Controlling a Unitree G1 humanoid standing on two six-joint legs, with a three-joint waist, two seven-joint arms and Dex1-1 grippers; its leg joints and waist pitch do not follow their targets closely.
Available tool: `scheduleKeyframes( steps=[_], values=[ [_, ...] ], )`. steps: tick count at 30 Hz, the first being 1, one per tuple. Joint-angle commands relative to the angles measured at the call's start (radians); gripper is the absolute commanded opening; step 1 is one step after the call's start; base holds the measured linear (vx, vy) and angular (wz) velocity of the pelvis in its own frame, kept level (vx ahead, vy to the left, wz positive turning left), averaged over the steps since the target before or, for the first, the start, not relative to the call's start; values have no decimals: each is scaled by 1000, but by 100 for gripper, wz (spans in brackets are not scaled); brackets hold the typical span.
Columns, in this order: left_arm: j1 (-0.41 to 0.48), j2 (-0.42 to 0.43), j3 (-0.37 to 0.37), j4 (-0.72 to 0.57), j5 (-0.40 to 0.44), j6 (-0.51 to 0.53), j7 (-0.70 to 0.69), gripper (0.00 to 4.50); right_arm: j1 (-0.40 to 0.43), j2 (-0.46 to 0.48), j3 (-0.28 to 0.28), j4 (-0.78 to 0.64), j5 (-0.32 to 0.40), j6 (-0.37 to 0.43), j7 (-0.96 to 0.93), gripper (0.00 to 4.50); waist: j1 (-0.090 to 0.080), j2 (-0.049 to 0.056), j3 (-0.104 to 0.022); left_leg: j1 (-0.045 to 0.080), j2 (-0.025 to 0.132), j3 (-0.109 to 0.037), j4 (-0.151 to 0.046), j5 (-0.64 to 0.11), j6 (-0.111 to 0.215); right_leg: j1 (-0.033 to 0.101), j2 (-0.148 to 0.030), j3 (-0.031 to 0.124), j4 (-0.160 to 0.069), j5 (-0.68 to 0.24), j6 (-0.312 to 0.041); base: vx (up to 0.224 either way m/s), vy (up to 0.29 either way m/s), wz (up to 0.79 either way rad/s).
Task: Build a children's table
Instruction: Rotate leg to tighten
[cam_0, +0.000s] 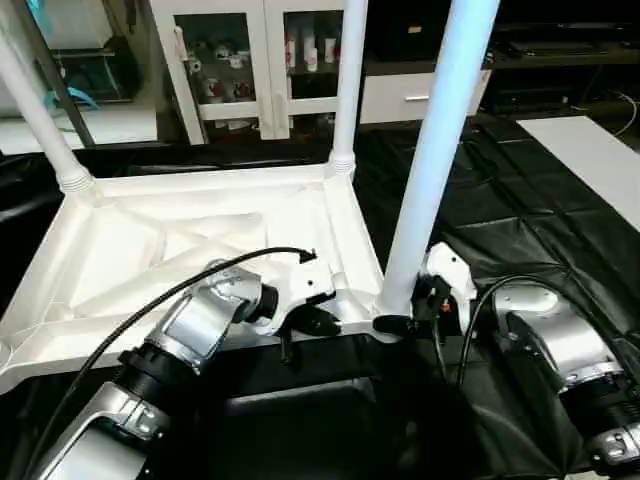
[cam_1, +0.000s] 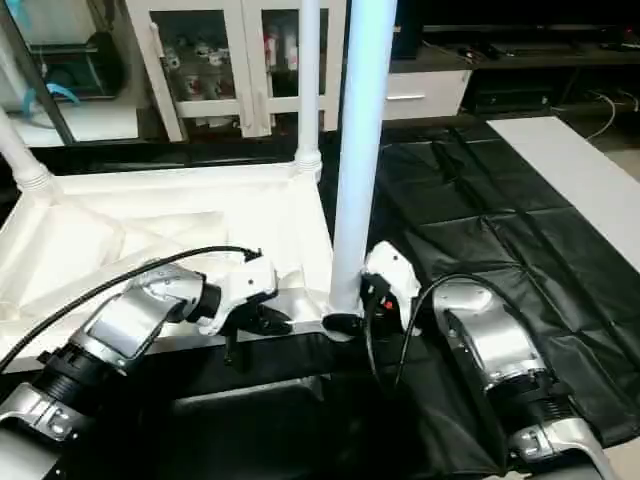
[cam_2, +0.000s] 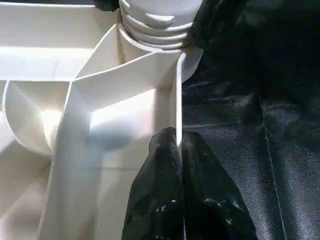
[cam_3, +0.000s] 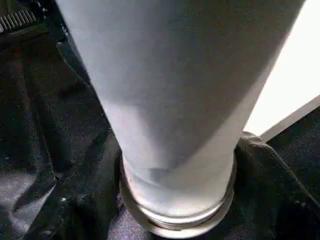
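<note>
step: third leg (cam_0: 435, 160) going into the near right corner socket of the table top (cam_0: 130, 250). The top lies underside up on the black sheet (cam_0: 520, 220); two legs already stand at the far corners — far left leg (cam_0: 35, 110), far right leg (cam_0: 348, 90).
left gripper (cam_0: 300, 325): fingers pinched shut on the top's near edge wall, just beside the corner, holding the top steady.
right gripper (cam_0: 400, 322): fingers wrapped around the base of the third leg, closed on it just above the thread.
seating: judging from the exposed thread rings, the leg isn't fully home yet.
next move: you'll likely need to keep turning the leg about its own axis while the left side stops the top from spinning. Regrip low and keep the leg plumb — a tilt could cross-thread it.
left wrist view adds: both fingers (cam_2: 165, 200) straddle the thin edge wall, one each side, and the leg's threaded collar (cam_2: 157, 25) sits at the socket mouth.
right wrist view adds: thread rings (cam_3: 175, 215) at the leg's foot are exposed.
head views add: the overall layout; fourth corner has no leg that you can see.
</note>
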Motion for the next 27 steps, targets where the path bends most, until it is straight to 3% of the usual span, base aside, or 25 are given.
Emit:
scheduleKeyframes(
  steps=[1, 5, 8, 10, 13, 15, 20, 21, 22, 25, 27],
  values=[
    [45, -6, -82, 31, 14, 33, -34, 0, -24, 11, -9, 20, -17, -8, -33, 282, 5, -10, -52, -1, 53, -18, -66, -228, 54, 47, -50, 45, -63, -264, -207, 0, 0, 0],
    [46, -7, -85, 28, 13, 37, -38, 0, -21, 20, -11, 24, -14, -9, -36, 273, 3, -14, -50, 1, 54, -20, -70, -259, 46, 48, -52, 45, -69, -316, -194, 0, 0, 0],
    [43, -14, -76, 28, 10, 43, -30, 0, -15, 53, -23, 34, -11, -9, -79, 272, 2, -10, -50, -2, 54, -23, -72, -256, 40, 48, -51, 45, -68, -320, -188, 0, 0, 0],
    [42, -32, -58, 41, 5, 44, 0, 0, -27, 98, -60, 72, -15, -16, -183, 272, -2, -8, -48, -1, 52, -23, -73, -278, 32, 45, -51, 45, -72, -340, -183, 0, 0, 0],
    [37, -58, -40, 64, 5, 49, 44, 0, -38, 138, -96, 111, -20, -35, -284, 272, -10, -8, -47, -1, 49, -31, -78, -321, 5, 48, -53, 39, -81, -424, -149, 0, 0, 0],
    [21, -105, -14, 111, 15, 47, 134, 0, -49, 202, -148, 153, -16, -23, -436, 272, -17, -4, -45, 8, 46, -31, -77, -360, -9, 37, -50, 38, -90, -463, -136, 0, 0, 0],
    [-11, -179, 26, 190, 34, 44, 284, 0, -57, 273, -170, 185, -45, -22, -604, 272, -27, -6, -44, 13, 44, -32, -77, -399, -11, 29, -48, 35, -99, -500, -116, 0, 0, 0],
    [-17, -192, 35, 204, 35, 45, 311, 0, -60, 285, -174, 191, -48, -24, -629, 272, -27, -11, -45, 12, 44, -32, -77, -395, -8, 30, -49, 36, -99, -499, -113, 0, 0, 0],
    [-30, -213, 50, 229, 38, 47, 359, 0, -66, 308, -183, 202, -49, -23, -673, 272, -28, -6, -43, 12, 43, -30, -77, -396, -7, 25, -47, 37, -100, -498, -113, 0, 0, 0],
    [-74, -264, 99, 316, 53, 10, 507, 0, -96, 368, -207, 256, -73, -39, -827, 272, -29, -8, -44, 12, 41, -32, -78, -399, -8, 25, -47, 35, -102, -503, -106, 0, 0, 0],
    [-100, -289, 130, 363, 63, -20, 596, 0, -115, 410, -230, 288, -82, -47, -937, 271, -27, -15, -46, 9, 41, -33, -79, -391, -4, 24, -51, 34, -103, -513, -93, 0, 0, 0]
  ],
)
